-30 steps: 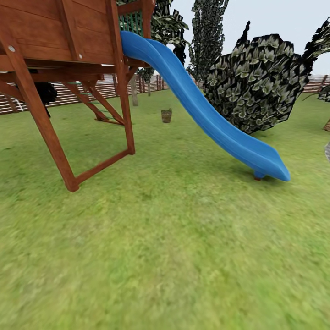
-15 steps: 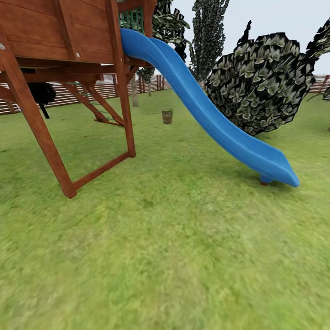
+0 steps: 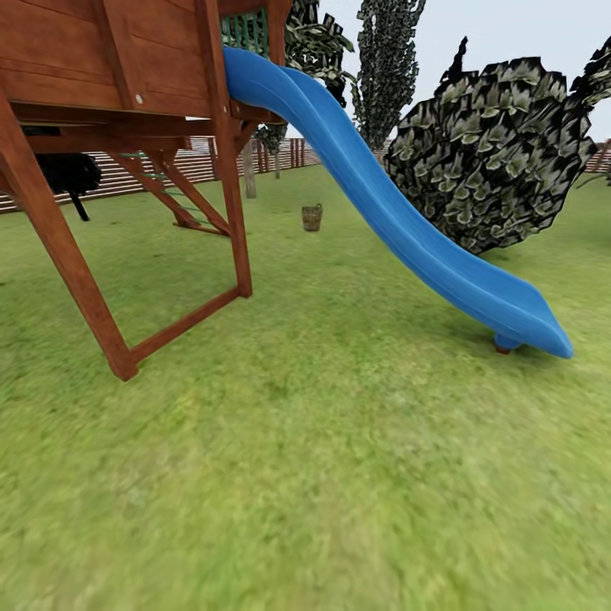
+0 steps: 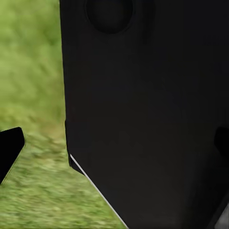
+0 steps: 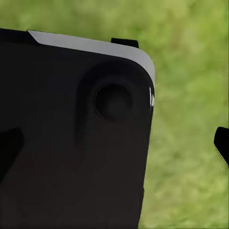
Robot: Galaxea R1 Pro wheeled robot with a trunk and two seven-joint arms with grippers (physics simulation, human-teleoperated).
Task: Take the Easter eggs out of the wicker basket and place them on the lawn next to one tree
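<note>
Mottled green lawn [image 3: 339, 475] all across the near ground, running back to a brown slatted fence [image 3: 182, 165] at the far edge. On the left, a wooden playset [image 3: 110, 76] on slanted legs, with a blue slide [image 3: 399, 221] curving down from its deck toward the right and ending on the grass. Behind the slide, a big rounded leafy bush [image 3: 496, 153]; farther back, thin dark-leaved trees [image 3: 386, 59]. Far off, between playset leg and slide, the wicker basket [image 3: 312, 217] upright on the grass, well apart from everything near; contents too small to make out. Beyond it, near the fence, a pale grey trunk [image 3: 248, 170]. From both wrist cameras, a dark robot body panel [image 4: 148, 109] close up against blurred grass, with black finger tips [image 4: 9, 148] at the picture edges. Cannot tell whether either gripper is open or closed.
</note>
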